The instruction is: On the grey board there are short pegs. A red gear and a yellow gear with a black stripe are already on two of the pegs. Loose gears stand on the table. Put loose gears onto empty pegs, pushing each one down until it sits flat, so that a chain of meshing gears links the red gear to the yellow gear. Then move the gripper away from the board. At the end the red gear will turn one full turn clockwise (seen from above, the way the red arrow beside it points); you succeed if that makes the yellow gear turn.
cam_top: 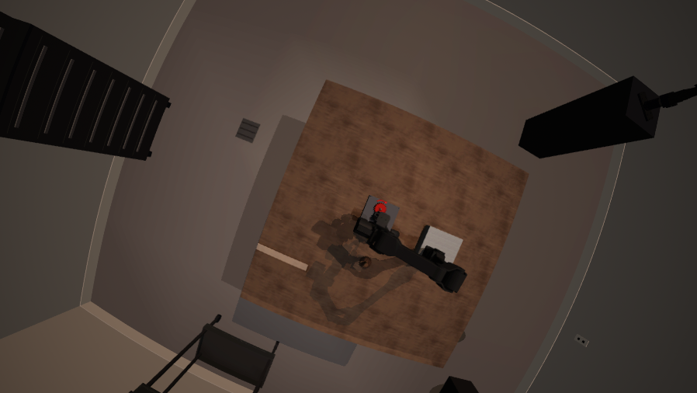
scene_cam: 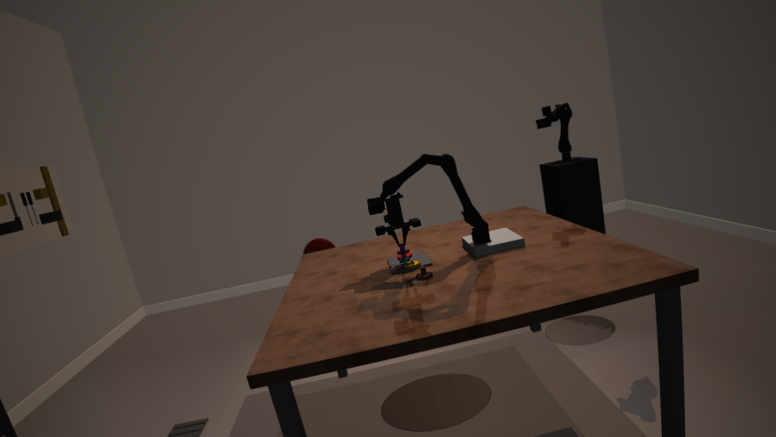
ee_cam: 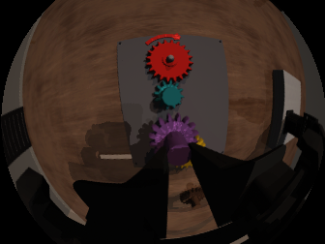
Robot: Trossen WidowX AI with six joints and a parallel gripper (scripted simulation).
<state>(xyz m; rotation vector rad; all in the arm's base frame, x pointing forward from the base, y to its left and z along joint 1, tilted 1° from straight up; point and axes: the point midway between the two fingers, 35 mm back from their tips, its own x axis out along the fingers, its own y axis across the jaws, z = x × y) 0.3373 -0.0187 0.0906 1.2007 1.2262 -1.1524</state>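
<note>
My gripper (scene_cam: 402, 244) (ee_cam: 177, 149) is shut on the stem of a purple gear (ee_cam: 170, 130) (scene_cam: 402, 251). It holds the gear above the grey board (cam_top: 393, 213) (ee_cam: 208, 82) (scene_cam: 424, 256). In the wrist view the purple gear partly covers the yellow gear (ee_cam: 200, 142) (scene_cam: 413, 264). The red gear (cam_top: 379, 208) (ee_cam: 157, 62) is on its peg at the board's far end, beside the red arrow (ee_cam: 163, 37). A small teal gear (ee_cam: 171, 96) is on the board just below the red one, close to its teeth. The peg under the purple gear is hidden.
A brown gear (cam_top: 365, 262) (scene_cam: 423, 275) (ee_cam: 192, 195) stands on the table just off the board's near end. The white base block (cam_top: 443, 241) (scene_cam: 505, 238) of the arm is to the right. A pale strip (cam_top: 282, 256) (ee_cam: 116, 156) lies on the table at the left.
</note>
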